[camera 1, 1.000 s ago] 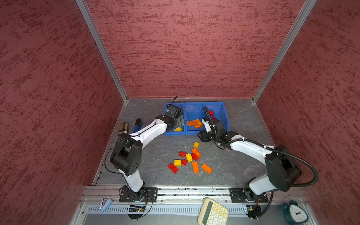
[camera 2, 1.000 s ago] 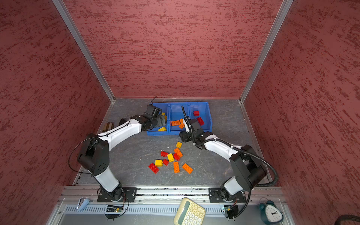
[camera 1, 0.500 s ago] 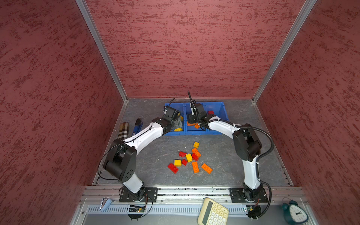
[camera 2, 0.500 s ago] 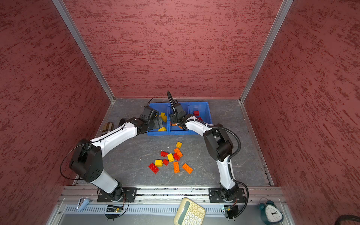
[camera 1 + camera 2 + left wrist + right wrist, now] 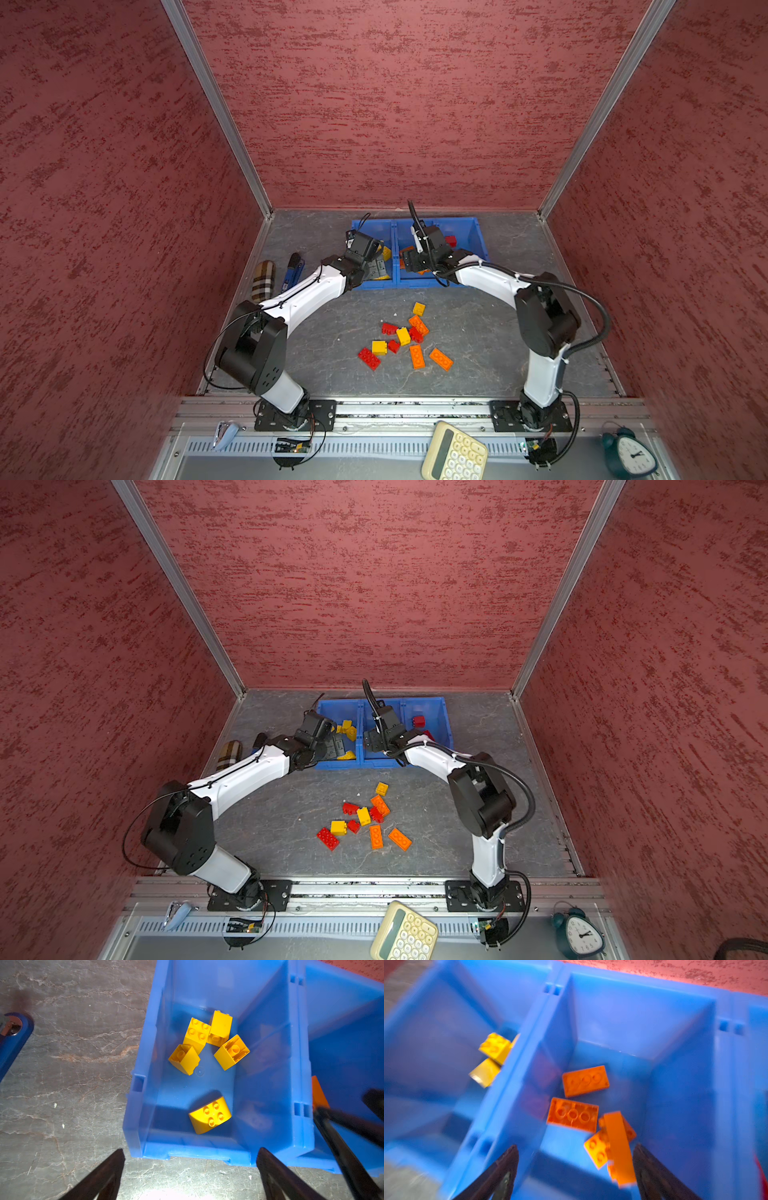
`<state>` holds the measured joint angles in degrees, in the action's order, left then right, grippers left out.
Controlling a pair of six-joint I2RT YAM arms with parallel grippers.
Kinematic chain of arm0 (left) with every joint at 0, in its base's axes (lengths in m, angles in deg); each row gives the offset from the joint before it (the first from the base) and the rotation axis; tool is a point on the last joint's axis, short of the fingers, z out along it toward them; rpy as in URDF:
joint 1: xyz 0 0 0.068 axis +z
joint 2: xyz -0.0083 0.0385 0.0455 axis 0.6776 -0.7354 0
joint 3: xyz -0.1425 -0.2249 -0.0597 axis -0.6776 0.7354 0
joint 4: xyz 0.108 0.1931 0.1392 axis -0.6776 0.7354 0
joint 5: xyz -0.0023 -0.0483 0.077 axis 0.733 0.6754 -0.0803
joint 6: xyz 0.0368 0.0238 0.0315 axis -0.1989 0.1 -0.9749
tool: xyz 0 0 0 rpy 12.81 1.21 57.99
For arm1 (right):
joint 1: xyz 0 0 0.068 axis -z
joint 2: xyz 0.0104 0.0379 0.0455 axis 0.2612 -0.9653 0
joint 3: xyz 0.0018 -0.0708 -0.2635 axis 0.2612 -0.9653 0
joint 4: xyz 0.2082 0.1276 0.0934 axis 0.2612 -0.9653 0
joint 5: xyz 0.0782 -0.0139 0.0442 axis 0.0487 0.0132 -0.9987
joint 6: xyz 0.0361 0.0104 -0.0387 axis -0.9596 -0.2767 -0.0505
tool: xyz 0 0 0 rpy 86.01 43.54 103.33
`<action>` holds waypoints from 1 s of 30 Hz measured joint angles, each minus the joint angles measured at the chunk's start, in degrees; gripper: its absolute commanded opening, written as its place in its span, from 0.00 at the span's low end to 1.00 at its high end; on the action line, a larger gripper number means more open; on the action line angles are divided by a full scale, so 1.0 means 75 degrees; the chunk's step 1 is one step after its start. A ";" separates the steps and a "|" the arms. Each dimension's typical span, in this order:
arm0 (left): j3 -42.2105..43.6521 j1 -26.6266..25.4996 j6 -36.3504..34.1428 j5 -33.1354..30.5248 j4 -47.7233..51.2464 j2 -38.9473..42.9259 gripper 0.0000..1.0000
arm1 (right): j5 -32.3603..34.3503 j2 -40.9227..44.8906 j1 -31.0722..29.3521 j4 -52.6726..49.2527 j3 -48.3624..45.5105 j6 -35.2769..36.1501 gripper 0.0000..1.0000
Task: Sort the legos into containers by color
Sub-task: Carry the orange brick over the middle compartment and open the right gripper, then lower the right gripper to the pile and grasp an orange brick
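Three joined blue containers [image 5: 478,232] [image 5: 446,721] stand at the back of the table. My left gripper [image 5: 191,1150] [image 5: 374,266] hangs open and empty at the front lip of the left container [image 5: 141,1084], where several yellow legos [image 5: 207,1043] lie. Above the middle container [image 5: 654,1001], my right gripper [image 5: 575,1146] [image 5: 409,259] is open. A blurred long orange lego [image 5: 618,1147] hangs loose beside one finger, over other orange legos [image 5: 573,1114]. Red legos [image 5: 450,240] lie in the right container. A mixed pile of legos [image 5: 405,338] [image 5: 365,818] rests mid-table.
A plaid case [image 5: 264,280] and a blue tool [image 5: 293,270] lie left of the containers, near the left wall. A calculator [image 5: 455,453] and a clock [image 5: 629,455] sit on the front ledge. Red walls close in three sides.
My right gripper has swung from the table in front of the containers to over the middle one and opened, letting go of an orange lego. The left gripper has barely shifted.
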<state>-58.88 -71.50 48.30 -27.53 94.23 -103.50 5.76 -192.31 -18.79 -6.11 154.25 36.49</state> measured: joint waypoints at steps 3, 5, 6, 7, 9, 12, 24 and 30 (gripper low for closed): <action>0.0000 -0.0012 0.0015 0.0000 -0.0009 0.0000 0.99 | -0.0507 0.1207 -0.0017 0.0192 -0.1058 0.0038 0.88; 0.0000 -0.0015 0.0015 0.0003 -0.0029 0.0000 0.99 | -0.0833 0.1999 -0.0058 0.0184 -0.1769 0.0061 0.88; 0.0000 -0.0015 0.0015 0.0006 -0.0038 0.0000 0.99 | -0.0930 0.2288 -0.0073 0.0122 -0.2040 0.0058 0.88; 0.0000 -0.0012 0.0015 0.0006 -0.0052 -0.0003 0.99 | -0.1032 0.2588 -0.0096 -0.0012 -0.2328 0.0047 0.88; 0.0000 -0.0012 0.0017 0.0006 -0.0079 -0.0017 0.99 | -0.1212 0.3063 -0.0192 -0.0440 -0.2818 -0.0090 0.87; -0.0003 -0.0012 0.0020 0.0009 -0.0128 -0.0087 1.00 | -0.1457 0.3622 -0.0525 -0.1207 -0.3480 -0.0431 0.85; -0.0032 -0.0105 0.0192 0.0035 -0.0274 -0.0300 0.99 | -0.1754 0.3681 -0.2133 -0.2369 -0.4776 -0.1798 0.74; -0.0047 -0.0318 0.0189 0.0000 -0.0338 -0.0251 0.99 | -0.1239 0.3258 -0.2789 -0.2716 -0.4776 -0.2025 0.64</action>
<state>-59.23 -73.88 49.72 -27.53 91.69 -105.38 -3.53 -167.87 -39.71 -26.48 118.42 21.30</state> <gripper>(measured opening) 0.994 0.665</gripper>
